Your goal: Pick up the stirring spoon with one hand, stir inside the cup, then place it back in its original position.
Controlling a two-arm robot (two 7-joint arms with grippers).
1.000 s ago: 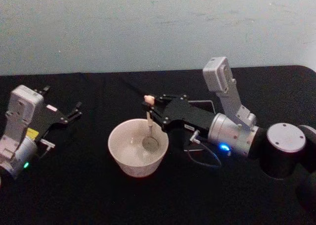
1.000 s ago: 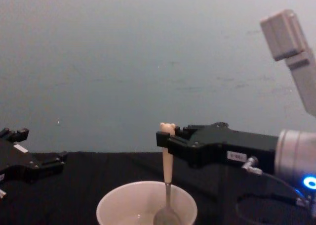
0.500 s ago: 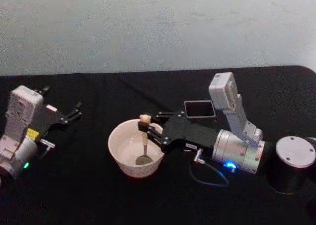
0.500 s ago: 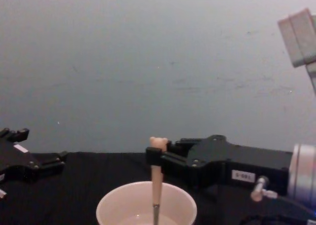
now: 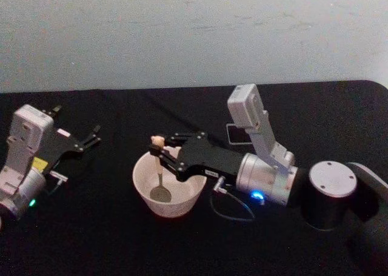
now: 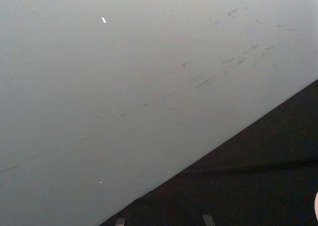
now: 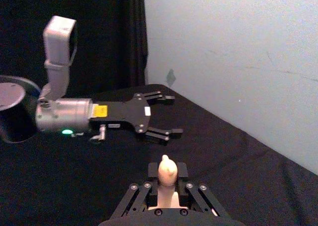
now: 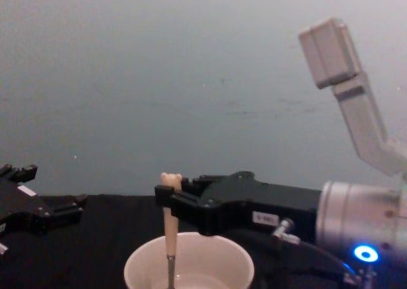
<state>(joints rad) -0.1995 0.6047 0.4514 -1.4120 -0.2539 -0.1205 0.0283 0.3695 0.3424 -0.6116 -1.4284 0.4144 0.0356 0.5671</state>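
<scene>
1. One right gripper (image 5: 159,153) is clamping the one stirring spoon (image 5: 159,174) upright by its handle.
2. The spoon's bowl is sitting inside the one cup (image 5: 143,186), toward its left side.
3. One left gripper (image 5: 74,124) is idling, fingers spread, well left of the cup.

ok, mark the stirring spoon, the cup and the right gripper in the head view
stirring spoon (image 5: 159,171), head view, shaft below the jaws.
cup (image 5: 163,208), head view, front outer wall.
right gripper (image 5: 159,156), head view, between its fingertips.
</scene>
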